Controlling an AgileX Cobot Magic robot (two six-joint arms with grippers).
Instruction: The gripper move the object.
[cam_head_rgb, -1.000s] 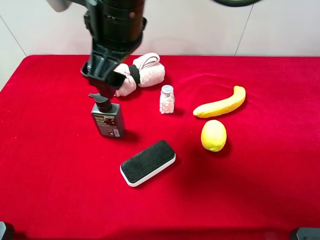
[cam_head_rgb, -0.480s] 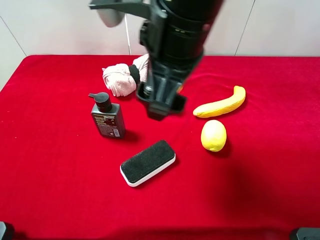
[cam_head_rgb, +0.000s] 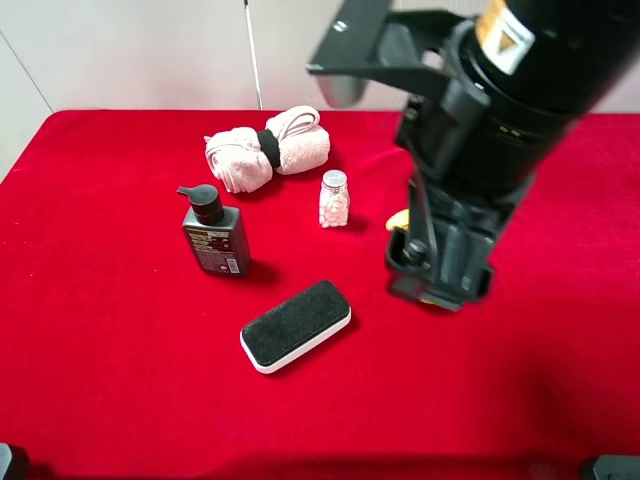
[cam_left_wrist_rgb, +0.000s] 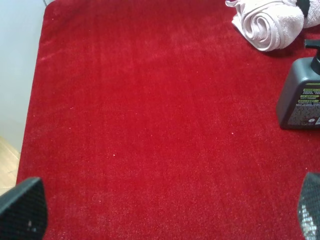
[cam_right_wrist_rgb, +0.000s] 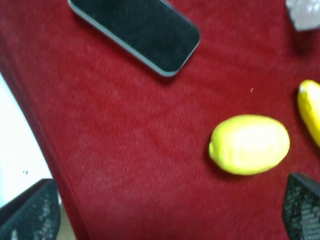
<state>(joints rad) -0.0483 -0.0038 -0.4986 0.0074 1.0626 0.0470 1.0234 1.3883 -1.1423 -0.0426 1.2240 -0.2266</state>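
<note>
Right pincer (cam_head_rgb: 437, 275) hangs over the right half of the red desk (cam_head_rgb: 100, 380) in the high view, carrying nothing, after sweeping across from the pump bottle (cam_head_rgb: 214, 235) within the last second. A second ago it was poised right over the bottle's pump top; half a second ago it was mid-desk, blocking the salt shaker (cam_head_rgb: 334, 198); now it covers the spot where the lemon lay and most of the banana (cam_head_rgb: 398, 219). The bottle stands upright exactly where it stood before, left of centre, in front of the rolled towel (cam_head_rgb: 266, 152) and behind the eraser block (cam_head_rgb: 296, 325). Judged from that, the bottle appears to have been let go or passed over, and the arm is pulling away.

Seen from the left wrist, that pincer's (cam_left_wrist_rgb: 165, 210) tips sit at the frame's two corners, spread wide with bare cloth between them; the bottle (cam_left_wrist_rgb: 301, 95) and towel (cam_left_wrist_rgb: 267, 22) lie off to one side.

Seen from the right wrist, the dark tips are likewise far apart with nothing gripped. The lemon (cam_right_wrist_rgb: 249, 144) lies on the cloth between them, with the eraser block (cam_right_wrist_rgb: 135, 31) and the banana's end (cam_right_wrist_rgb: 310, 110) nearby. The bottle is out of this view.
</note>
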